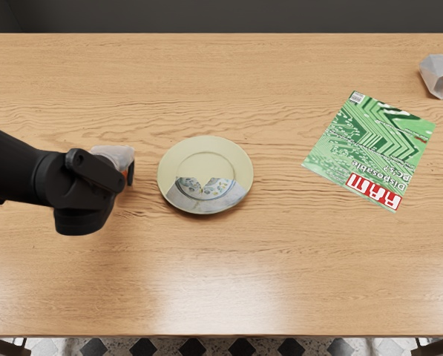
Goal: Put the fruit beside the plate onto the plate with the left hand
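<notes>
L arm is reaching in from the left edge, w/ the left hand (95,184) hovering low over the bench (221,282), just left of the plate (240,159). An orange fruit (111,154) is showing at the hand's fingers, mostly hidden, near the plate's left rim, not on it. Can't tell if the hand is open or closed. Green magazine (369,148) is lying well to the right; grey faceted obj (438,74) is sitting at the far right corner.

The left hand (110,167) sits just left of the plate (205,174), magazine (369,148) well right.
</notes>
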You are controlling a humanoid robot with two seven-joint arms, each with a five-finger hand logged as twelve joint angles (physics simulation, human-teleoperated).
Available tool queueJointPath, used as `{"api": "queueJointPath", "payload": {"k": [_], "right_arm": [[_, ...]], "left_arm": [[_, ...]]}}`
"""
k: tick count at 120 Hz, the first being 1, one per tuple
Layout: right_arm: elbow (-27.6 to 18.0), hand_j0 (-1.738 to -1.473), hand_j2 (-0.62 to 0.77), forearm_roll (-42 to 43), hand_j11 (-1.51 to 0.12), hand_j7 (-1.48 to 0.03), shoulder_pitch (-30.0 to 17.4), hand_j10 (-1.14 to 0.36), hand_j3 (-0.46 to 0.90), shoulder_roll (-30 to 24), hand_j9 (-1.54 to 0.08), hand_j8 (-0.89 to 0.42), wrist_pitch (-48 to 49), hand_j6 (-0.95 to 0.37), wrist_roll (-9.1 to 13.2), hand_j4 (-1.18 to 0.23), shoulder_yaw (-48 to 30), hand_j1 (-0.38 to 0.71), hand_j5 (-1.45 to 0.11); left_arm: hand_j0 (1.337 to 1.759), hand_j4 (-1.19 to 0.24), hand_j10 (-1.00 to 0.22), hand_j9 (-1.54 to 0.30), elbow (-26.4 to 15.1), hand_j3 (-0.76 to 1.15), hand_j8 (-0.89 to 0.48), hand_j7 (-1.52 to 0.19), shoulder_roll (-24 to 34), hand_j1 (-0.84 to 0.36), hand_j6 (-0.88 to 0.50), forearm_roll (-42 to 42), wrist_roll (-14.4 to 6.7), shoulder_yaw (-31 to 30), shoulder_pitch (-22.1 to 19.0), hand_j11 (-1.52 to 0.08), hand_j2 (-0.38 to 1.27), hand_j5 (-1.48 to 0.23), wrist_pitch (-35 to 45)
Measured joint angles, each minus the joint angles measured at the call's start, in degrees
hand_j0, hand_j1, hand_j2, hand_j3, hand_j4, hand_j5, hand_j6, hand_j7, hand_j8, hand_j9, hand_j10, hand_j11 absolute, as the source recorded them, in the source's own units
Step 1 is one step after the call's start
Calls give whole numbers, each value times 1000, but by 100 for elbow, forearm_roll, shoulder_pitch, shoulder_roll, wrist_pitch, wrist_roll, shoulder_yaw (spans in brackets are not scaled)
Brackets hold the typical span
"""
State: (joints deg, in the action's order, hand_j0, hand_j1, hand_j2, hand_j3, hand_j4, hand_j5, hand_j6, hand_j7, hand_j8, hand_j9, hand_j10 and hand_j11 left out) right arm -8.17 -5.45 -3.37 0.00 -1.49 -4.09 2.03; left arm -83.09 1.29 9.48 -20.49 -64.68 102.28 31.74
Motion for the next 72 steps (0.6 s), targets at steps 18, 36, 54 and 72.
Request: {"api": "queueJointPath", "payload": {"k": [18, 36, 54, 72], "right_arm": [[0, -1658, -6, 0, -43, -43, 1, -33, 0, 0, -43, -33, 0, -33, 0, -33, 0, -310, -43], [0, -1658, -6, 0, -43, -43, 1, -33, 0, 0, -43, -33, 0, -33, -1, -33, 0, -310, -43], [0, -1658, -6, 0, -43, -43, 2, -33, 0, 0, -43, -33, 0, -33, -1, -33, 0, -310, -43], [0, -1658, -7, 0, -43, -43, 0, -33, 0, 0, -43, -33, 0, -33, -2, -33, 0, -310, -43]], "left_arm": [[1636, -817, -418, -1192, -40, 2, -151, -1196, 127, -438, -203, -57, 9, 23, 318, -1221, 384, -1242, -17], [1638, -818, -440, -1197, -147, 1, -159, -1196, 257, -445, -226, -202, 6, 57, 709, -1222, 434, -1246, -32], [1637, -815, -434, -1207, -228, 1, -160, -1199, 310, -452, -213, -385, 6, 250, 1118, -1225, 443, -1254, -443], [1638, -811, -468, -1214, -318, 0, -170, -1200, 281, -416, -230, -558, -1, 561, 1474, -1219, 405, -1265, -853]]}}
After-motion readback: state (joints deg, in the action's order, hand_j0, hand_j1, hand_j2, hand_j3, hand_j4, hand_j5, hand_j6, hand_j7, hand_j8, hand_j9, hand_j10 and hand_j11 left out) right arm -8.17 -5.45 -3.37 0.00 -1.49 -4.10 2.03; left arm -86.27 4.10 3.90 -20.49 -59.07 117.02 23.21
